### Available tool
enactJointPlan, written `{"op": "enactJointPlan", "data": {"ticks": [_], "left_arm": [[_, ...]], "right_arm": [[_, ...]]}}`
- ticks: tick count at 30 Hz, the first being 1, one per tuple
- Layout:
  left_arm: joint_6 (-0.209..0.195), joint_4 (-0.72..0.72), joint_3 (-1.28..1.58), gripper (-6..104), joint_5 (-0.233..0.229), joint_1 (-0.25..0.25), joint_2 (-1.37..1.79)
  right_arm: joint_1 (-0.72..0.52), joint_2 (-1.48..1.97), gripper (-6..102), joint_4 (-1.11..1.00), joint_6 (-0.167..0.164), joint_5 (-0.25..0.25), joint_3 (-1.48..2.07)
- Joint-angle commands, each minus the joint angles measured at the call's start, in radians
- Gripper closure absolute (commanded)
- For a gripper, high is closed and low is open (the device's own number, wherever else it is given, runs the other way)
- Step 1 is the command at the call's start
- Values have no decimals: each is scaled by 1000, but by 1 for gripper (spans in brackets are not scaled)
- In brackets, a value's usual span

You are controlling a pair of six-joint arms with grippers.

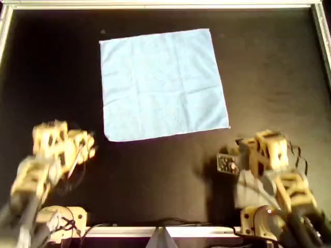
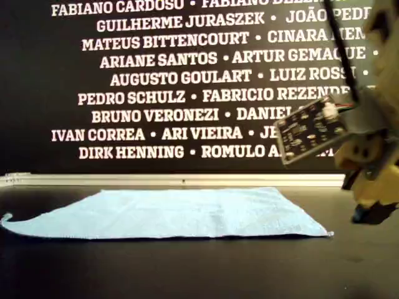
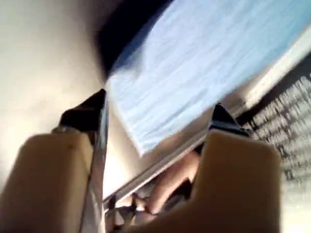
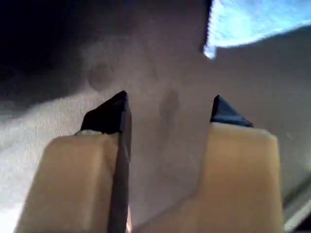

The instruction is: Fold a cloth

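The light blue cloth (image 1: 163, 85) lies flat and unfolded on the black table, in the upper middle of the overhead view; its near edge shows in the exterior view (image 2: 181, 215). My left gripper (image 1: 87, 145) hovers, blurred, just left of the cloth's lower left corner in the overhead view. It is open and empty, with that corner (image 3: 204, 63) beyond its fingers (image 3: 159, 104). My right gripper (image 1: 239, 144) is below the cloth's lower right corner in the overhead view. It is open and empty (image 4: 169, 102), with the cloth corner (image 4: 252, 19) ahead.
A white frame rail (image 1: 155, 5) borders the black table. A wall with white names (image 2: 187, 75) stands behind it. A circuit board (image 2: 308, 131) juts from the right arm. The arm bases (image 1: 62, 219) (image 1: 264, 219) sit at the overhead view's bottom edge.
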Motion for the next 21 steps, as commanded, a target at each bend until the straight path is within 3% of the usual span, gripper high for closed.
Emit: {"op": "enactJointPlan", "data": {"ticks": [1,5,10,11,15,21], "left_arm": [[3,-21,-179,23,15,5,-219],[15,-25,-184,23,26,-6,-272],[163,-23,-183,23,14,-114,-273],[176,-25,-184,23,14,-129,-273],[202,-31,-206,23,14,-141,-281],[206,-34,-227,23,14,-141,-287]], "right_arm": [[2,-184,28,-43,-2,-44,-160],[2,-272,28,-43,-2,-106,-210],[2,-314,28,-43,-2,-118,-281],[2,-322,28,-43,-2,-112,-290],[2,-403,28,-44,-3,-117,-333],[2,-641,28,-46,-3,-118,-526]]}}
